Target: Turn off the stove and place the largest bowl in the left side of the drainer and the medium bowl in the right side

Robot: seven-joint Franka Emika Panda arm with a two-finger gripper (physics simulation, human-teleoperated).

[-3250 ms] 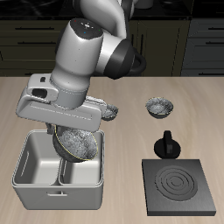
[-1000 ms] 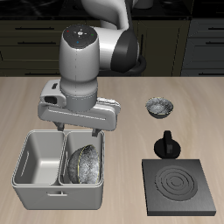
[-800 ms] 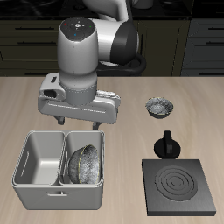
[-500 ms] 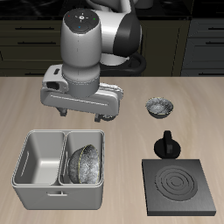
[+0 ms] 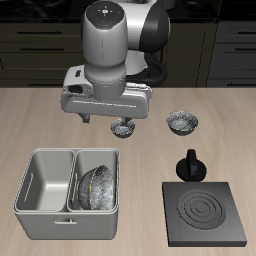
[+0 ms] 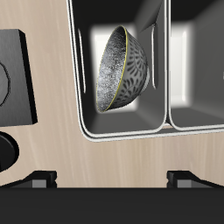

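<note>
Your jaws (image 5: 103,120) hang apart and empty above the surface (image 5: 40,115), behind the drainer (image 5: 30,180). The wrist view shows you the largest bowl (image 6: 122,68) tilted on edge in one compartment. Only the exterior view shows the medium bowl (image 5: 182,122), a smaller bowl (image 5: 123,128), the whole knob (image 5: 190,164) and the whole stove (image 5: 204,211).

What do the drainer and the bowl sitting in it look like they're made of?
The drainer looks like brushed light grey metal: smooth walls with soft sheen and bright reflections inside. The bowl, leaning on edge in one compartment, seems to be metal or glazed ware with a grey speckled pattern and a thin yellowish rim; the render leaves that open.
</note>
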